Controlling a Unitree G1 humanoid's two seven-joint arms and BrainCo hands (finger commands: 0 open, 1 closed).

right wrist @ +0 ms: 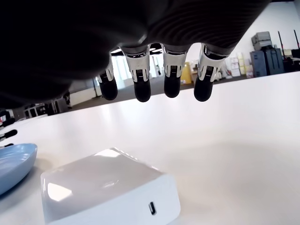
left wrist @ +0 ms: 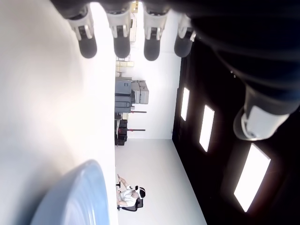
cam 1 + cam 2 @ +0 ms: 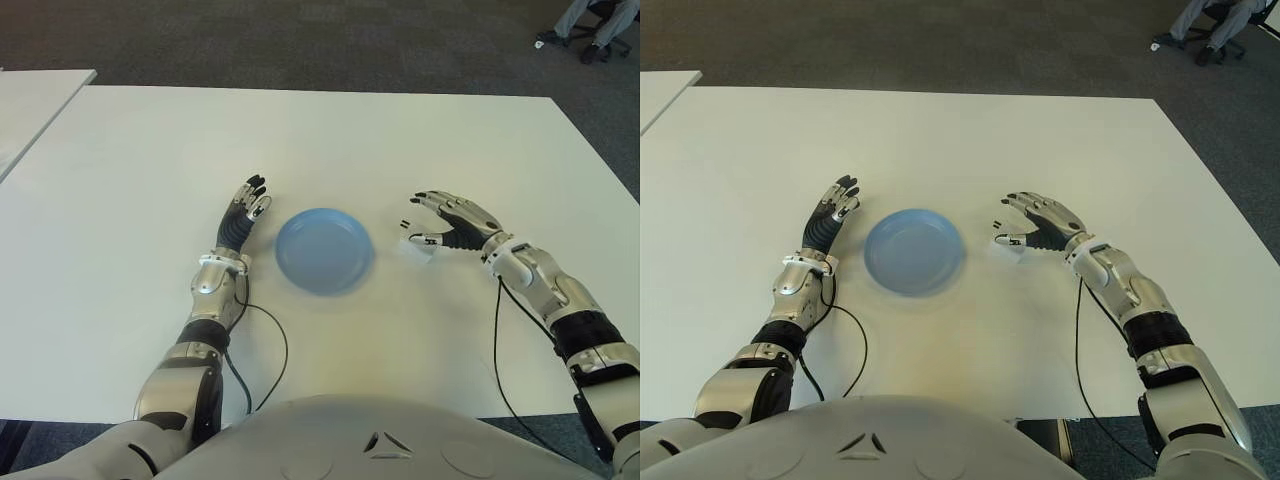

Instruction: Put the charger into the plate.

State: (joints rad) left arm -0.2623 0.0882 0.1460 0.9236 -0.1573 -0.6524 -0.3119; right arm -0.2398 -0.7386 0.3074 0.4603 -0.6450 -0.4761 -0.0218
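The right hand [image 3: 447,224] hovers over the charger [image 1: 110,190], fingers spread wide, gripping nothing. The charger sits on the table [image 3: 400,140] under its palm; the plate [image 3: 324,250] just beyond is empty. Grasp and transfer remain. The left hand [image 3: 245,213] shows open beside the plate.

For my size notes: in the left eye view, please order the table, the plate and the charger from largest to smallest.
1. table
2. plate
3. charger, partly hidden under the open right hand, clearly the smallest.
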